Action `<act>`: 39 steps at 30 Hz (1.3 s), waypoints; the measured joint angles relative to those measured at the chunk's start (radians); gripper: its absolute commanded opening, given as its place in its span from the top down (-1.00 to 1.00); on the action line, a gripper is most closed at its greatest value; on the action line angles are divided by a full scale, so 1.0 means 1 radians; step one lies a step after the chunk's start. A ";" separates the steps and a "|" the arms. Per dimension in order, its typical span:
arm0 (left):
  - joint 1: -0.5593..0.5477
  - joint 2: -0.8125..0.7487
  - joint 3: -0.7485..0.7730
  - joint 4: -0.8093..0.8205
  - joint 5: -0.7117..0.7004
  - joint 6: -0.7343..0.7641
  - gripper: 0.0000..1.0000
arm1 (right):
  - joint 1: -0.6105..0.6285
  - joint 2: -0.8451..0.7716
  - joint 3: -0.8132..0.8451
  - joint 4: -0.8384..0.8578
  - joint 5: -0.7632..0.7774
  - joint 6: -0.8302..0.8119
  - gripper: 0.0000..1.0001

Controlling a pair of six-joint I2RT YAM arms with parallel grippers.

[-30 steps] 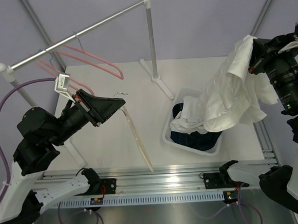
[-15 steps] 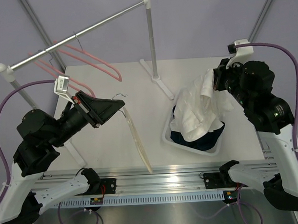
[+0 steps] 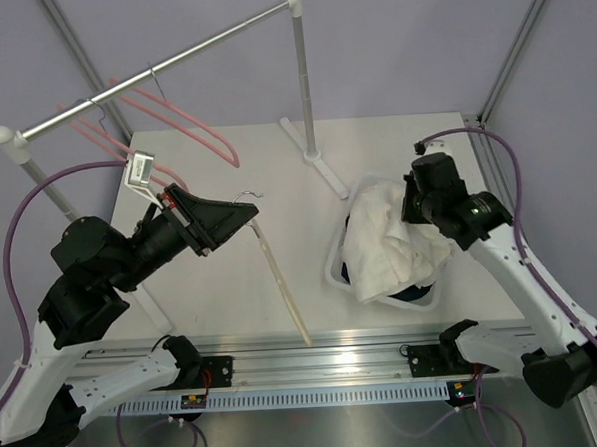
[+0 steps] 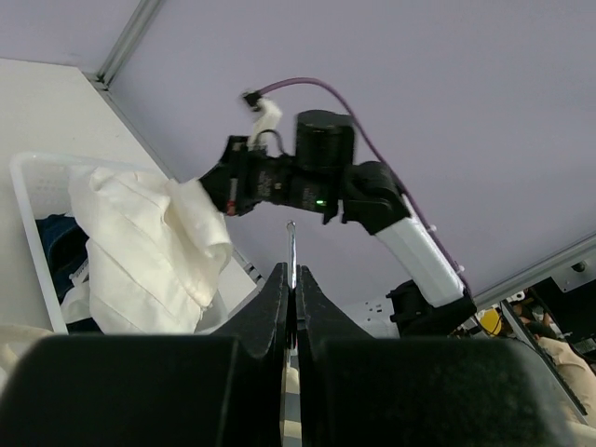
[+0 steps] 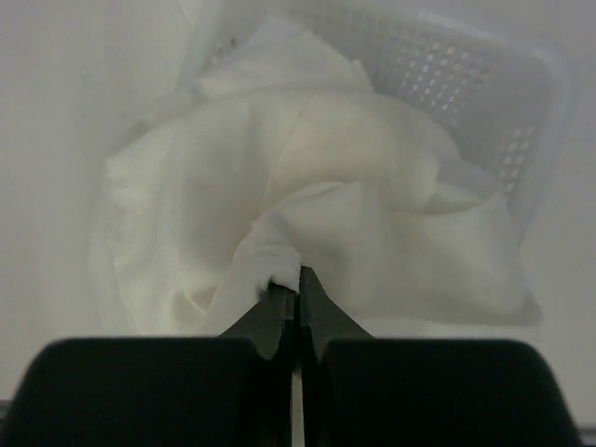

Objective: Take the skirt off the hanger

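Firmly closed, the right tool (image 5: 297, 279) grips the skirt (image 5: 372, 168) over the basket (image 5: 503, 102); the left tool (image 4: 292, 279) clamps the hanger (image 3: 281, 284).

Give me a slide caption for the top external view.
Right gripper pinches the white skirt draped over the basket; left gripper clamps the bare hanger by its hook.

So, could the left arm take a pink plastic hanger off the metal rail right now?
Probably not yet: the left gripper is shut on the thin wire hook of the long cream hanger. The pink plastic hangers hang nearby, seemingly unobstructed.
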 measured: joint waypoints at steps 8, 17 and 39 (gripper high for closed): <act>0.000 0.001 -0.021 0.023 0.009 -0.011 1.00 | -0.003 0.325 -0.238 0.086 -0.201 0.215 0.62; 0.000 0.018 -0.035 0.018 0.011 -0.002 1.00 | -0.006 0.325 -0.044 -0.117 -0.108 0.196 -0.99; 0.000 0.278 0.081 -0.127 -0.040 0.179 1.00 | -0.006 -0.062 0.492 -0.262 -0.706 0.020 -0.93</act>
